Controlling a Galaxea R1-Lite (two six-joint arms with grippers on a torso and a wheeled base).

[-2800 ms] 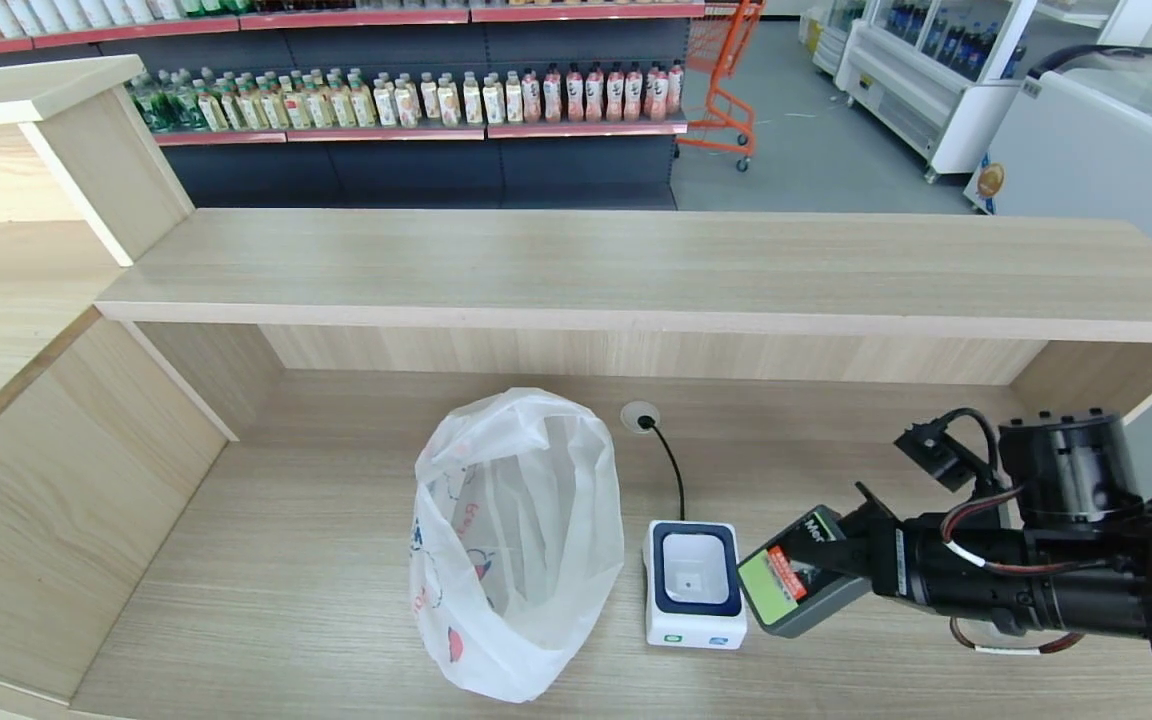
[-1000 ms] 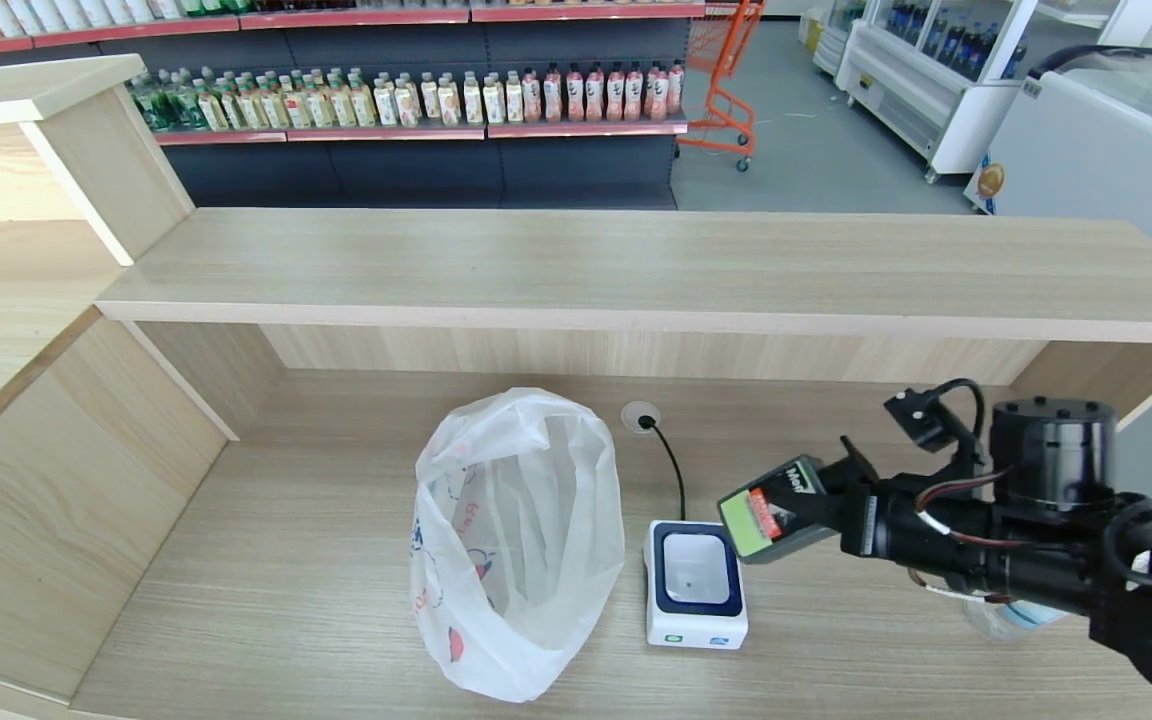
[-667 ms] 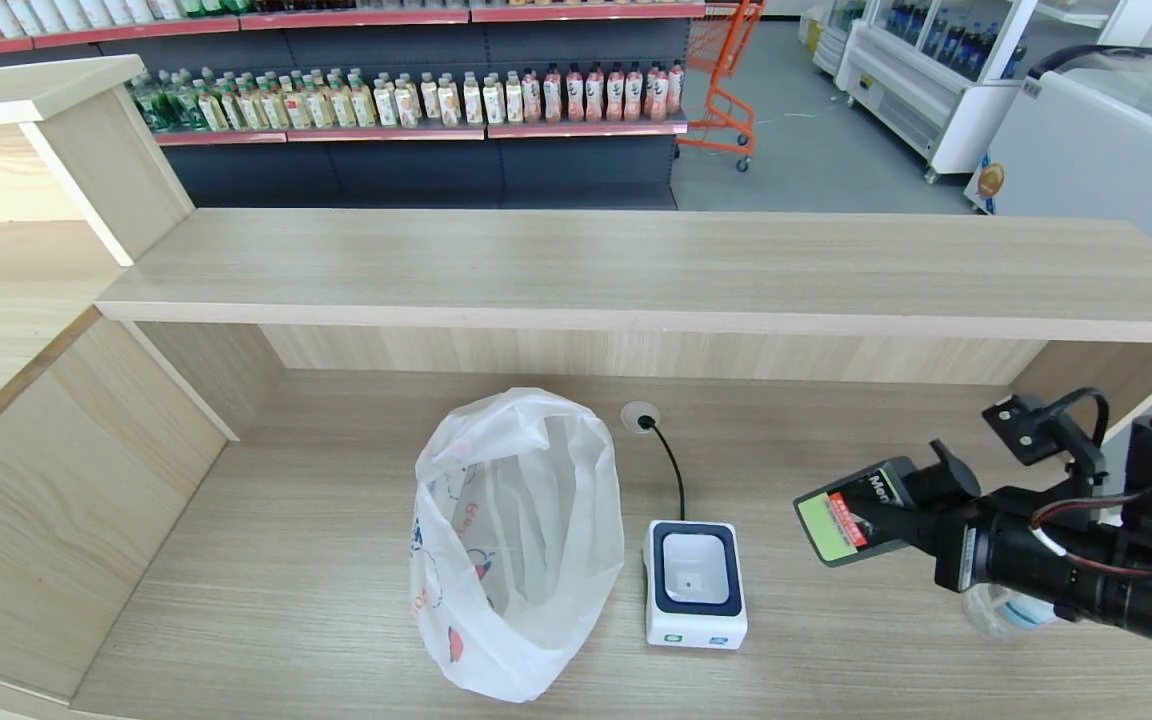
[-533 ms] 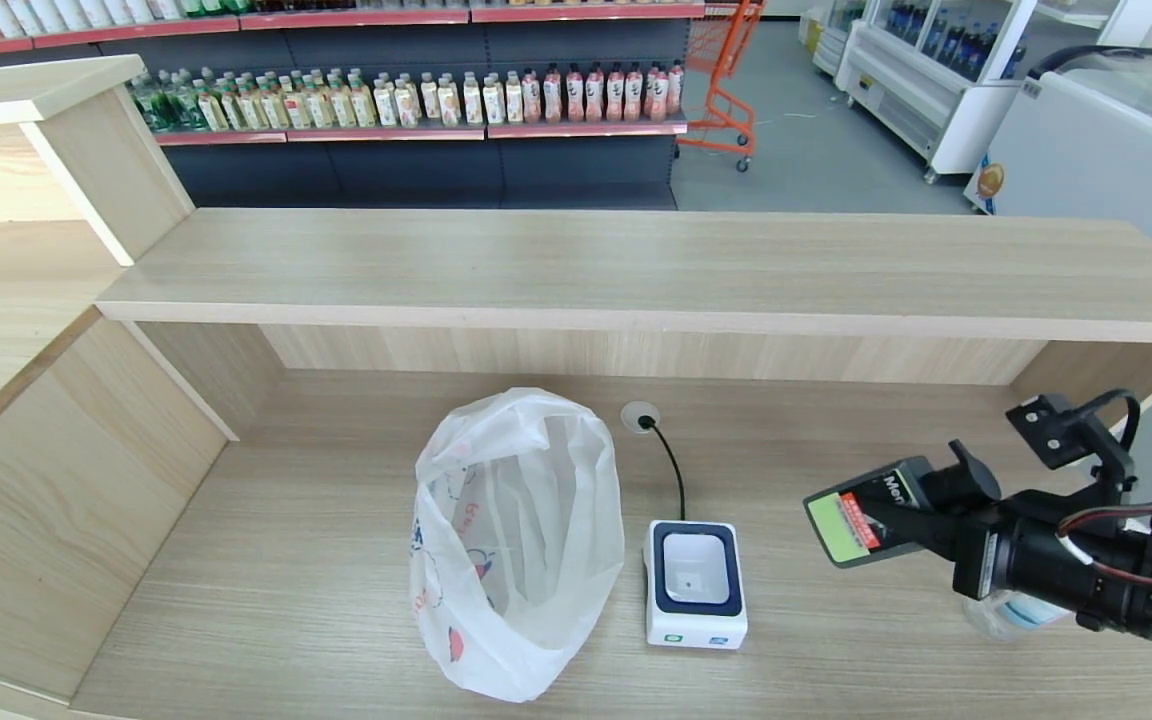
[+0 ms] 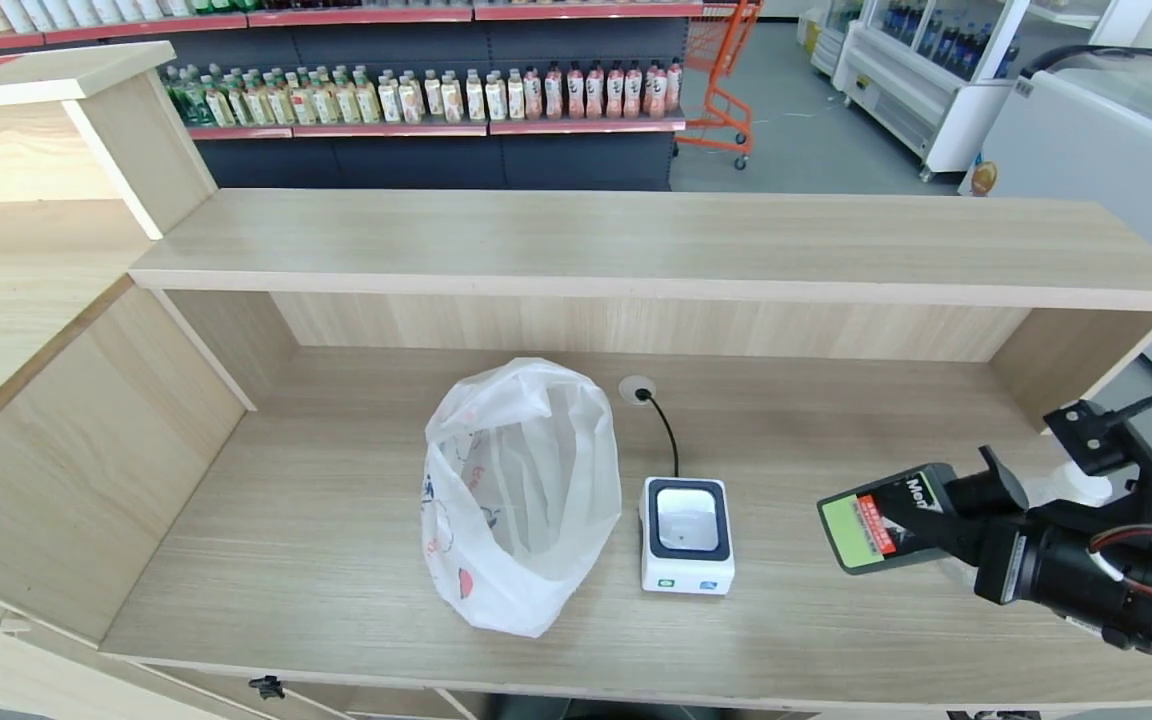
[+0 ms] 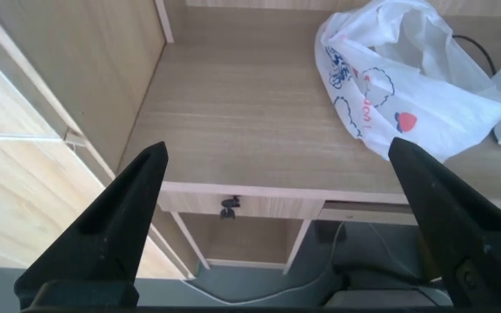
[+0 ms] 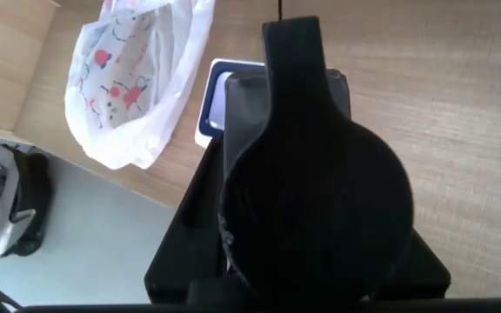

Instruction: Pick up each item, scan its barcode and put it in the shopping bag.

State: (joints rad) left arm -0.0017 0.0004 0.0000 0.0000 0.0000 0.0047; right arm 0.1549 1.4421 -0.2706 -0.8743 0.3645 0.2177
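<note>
Checkout trial: at a wooden bench point(image 5: 336, 570), the robot's right gripper point(image 5: 948, 503) is clamped on a dark grey box point(image 5: 881, 520) with a green-and-red label. It holds the box in the air at the lower right of the head view, label end turned toward the frame's centre. The box hangs to the right of the scanner point(image 5: 687, 520), well apart from it and above the bench top. The white scanner, its dark-rimmed window facing up, sits at lower centre. A black cable point(image 5: 666, 435) runs from it up to a round hole in the bench. Just left of the scanner stands the white shopping bag point(image 5: 521, 495), mouth open, printed with red and blue drawings. The left gripper point(image 6: 277, 217) is spread wide with nothing between its fingers, out beyond the bench's front edge on the bag's side. Along the top of the frame, shelves point(image 5: 416, 125) carry rows of bottled drinks, with an orange cart point(image 5: 726, 45) at upper centre-right.
</note>
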